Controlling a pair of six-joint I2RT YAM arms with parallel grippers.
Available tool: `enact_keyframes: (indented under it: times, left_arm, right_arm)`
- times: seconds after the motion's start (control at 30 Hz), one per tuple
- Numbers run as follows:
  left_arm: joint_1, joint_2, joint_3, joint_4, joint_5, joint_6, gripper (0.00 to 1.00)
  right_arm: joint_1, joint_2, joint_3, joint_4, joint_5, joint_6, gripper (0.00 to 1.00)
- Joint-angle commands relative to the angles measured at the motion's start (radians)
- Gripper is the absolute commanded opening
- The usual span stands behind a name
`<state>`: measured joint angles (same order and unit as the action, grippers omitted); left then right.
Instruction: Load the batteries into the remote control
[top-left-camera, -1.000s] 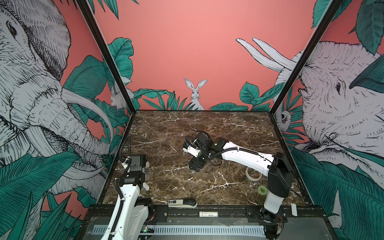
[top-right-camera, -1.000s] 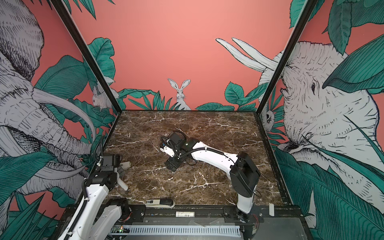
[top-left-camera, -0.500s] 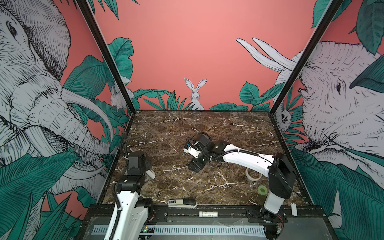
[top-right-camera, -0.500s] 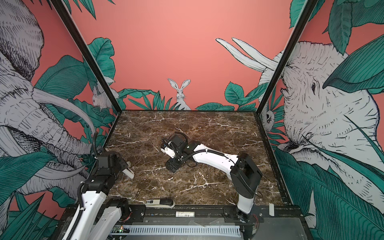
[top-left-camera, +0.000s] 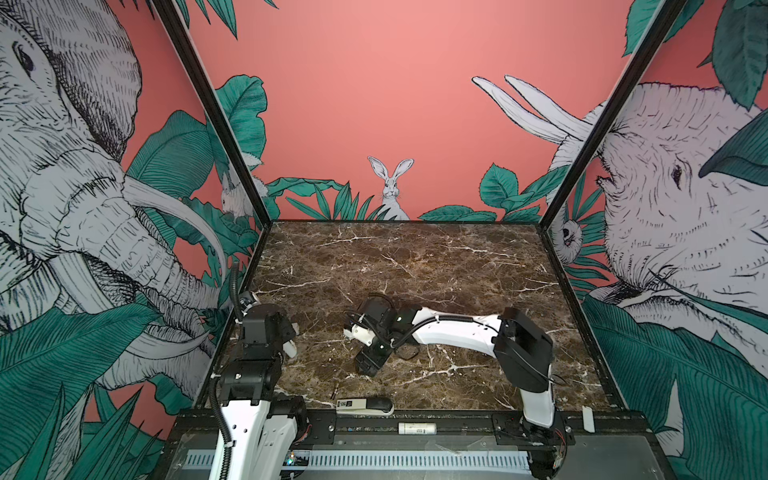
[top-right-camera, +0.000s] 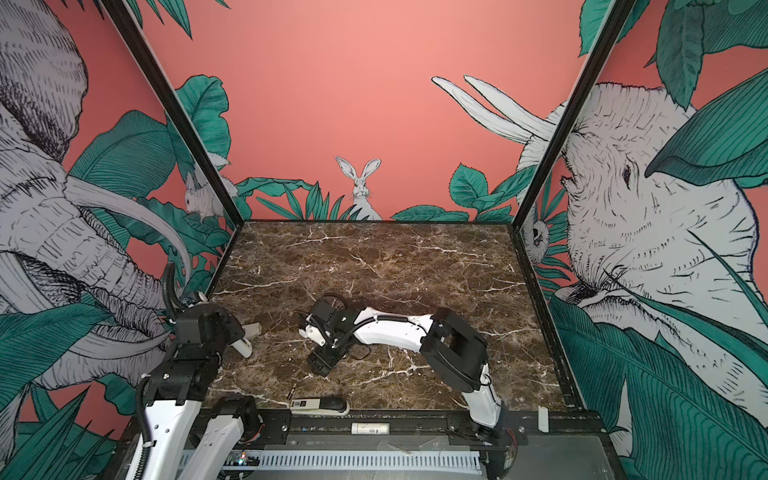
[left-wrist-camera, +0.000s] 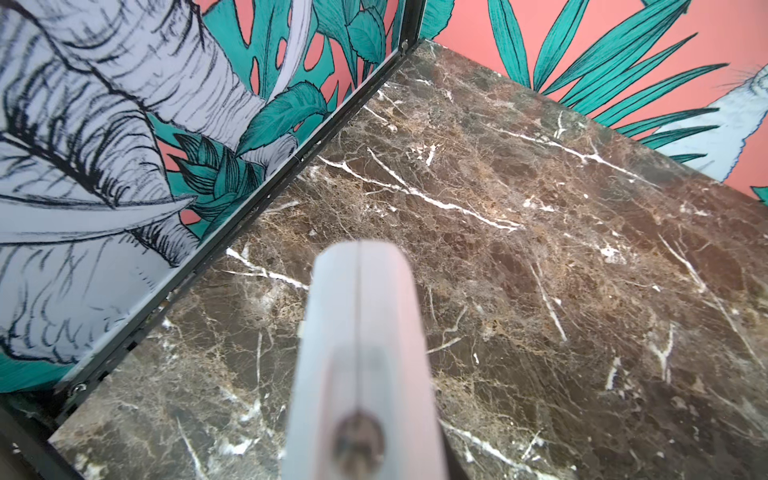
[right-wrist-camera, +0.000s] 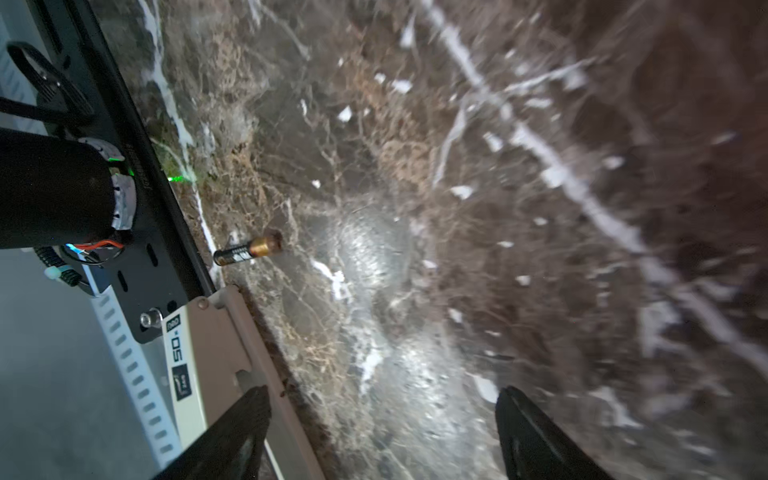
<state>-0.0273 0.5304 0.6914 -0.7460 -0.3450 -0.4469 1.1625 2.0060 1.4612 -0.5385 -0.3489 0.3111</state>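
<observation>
The right claw (right-wrist-camera: 382, 390) gapes wide over veined marble (right-wrist-camera: 457, 199) near a slim copper-tipped battery (right-wrist-camera: 248, 250); left claw (left-wrist-camera: 360, 251) pinched closed.

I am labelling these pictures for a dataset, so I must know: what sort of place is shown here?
Most likely a robot test booth, not a home. A left arm and a right arm are mounted at the front of a marble tabletop, which is enclosed by walls printed with a jungle mural of elephants.

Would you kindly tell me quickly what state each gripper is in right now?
Left gripper: shut, holding nothing visible.
Right gripper: open, empty.
</observation>
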Motion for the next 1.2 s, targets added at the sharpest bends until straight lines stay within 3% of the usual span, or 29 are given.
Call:
enact_keyframes:
  times: [0.0,0.17,0.6,1.17]
  left_arm:
    - [-0.002,-0.009,0.004,-0.007,-0.018,0.023,0.00]
    - [-0.001,-0.015,-0.007,0.013,-0.001,0.027,0.00]
    - [-0.002,-0.098,-0.013,0.003,-0.022,0.043,0.00]
    - [-0.086,-0.167,-0.006,-0.031,-0.167,0.036,0.00]
  right_arm:
    - [0.043,0.012,0.032,-0.031,-0.022,0.168,0.84]
    - [0.071,0.038,0.045,-0.022,-0.082,0.275,0.83]
    - [0.083,0.149,0.149,-0.017,-0.155,0.390,0.75]
    - [0.127,0.329,0.410,-0.211,-0.085,0.479,0.51]
